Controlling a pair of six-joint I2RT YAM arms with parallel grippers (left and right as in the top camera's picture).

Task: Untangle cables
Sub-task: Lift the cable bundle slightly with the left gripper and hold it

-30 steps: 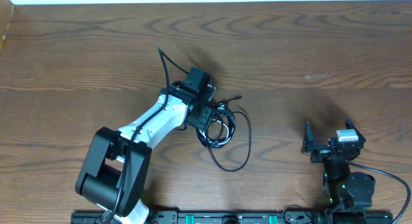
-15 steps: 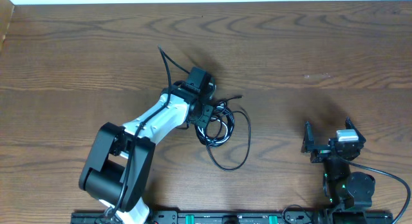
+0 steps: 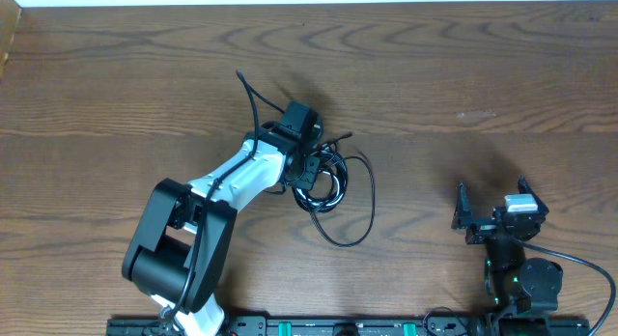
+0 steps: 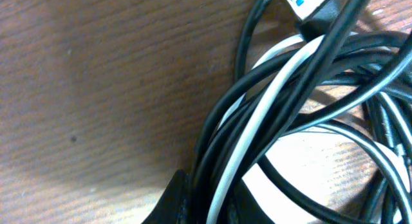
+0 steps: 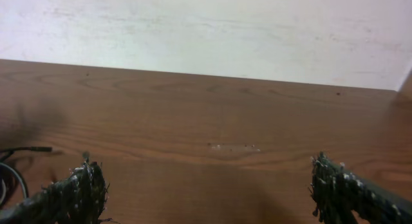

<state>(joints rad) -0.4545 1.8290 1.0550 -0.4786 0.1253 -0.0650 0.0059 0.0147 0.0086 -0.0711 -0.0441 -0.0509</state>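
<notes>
The cables (image 3: 334,187) lie as a small tangled bundle at the table's middle, with one black loop (image 3: 372,209) trailing to the right and a plug end (image 3: 346,138) pointing up-right. My left gripper (image 3: 311,172) sits on the bundle's left side. In the left wrist view its jaws (image 4: 215,208) are shut on several black strands (image 4: 322,50) and the white cable (image 4: 270,102). A plug with a blue insert (image 4: 302,4) shows at the top. My right gripper (image 3: 492,195) rests far to the right, open and holding nothing, its fingers (image 5: 77,193) spread wide.
The left arm's own thick black wire (image 3: 249,97) arcs up behind its wrist. Both arm bases and a rail (image 3: 328,326) line the front edge. A pale wall (image 5: 206,24) stands beyond the table's far edge.
My left gripper has shut on the bundle. The cable loop and the plug end have shifted slightly up and left. The right arm has not moved.
</notes>
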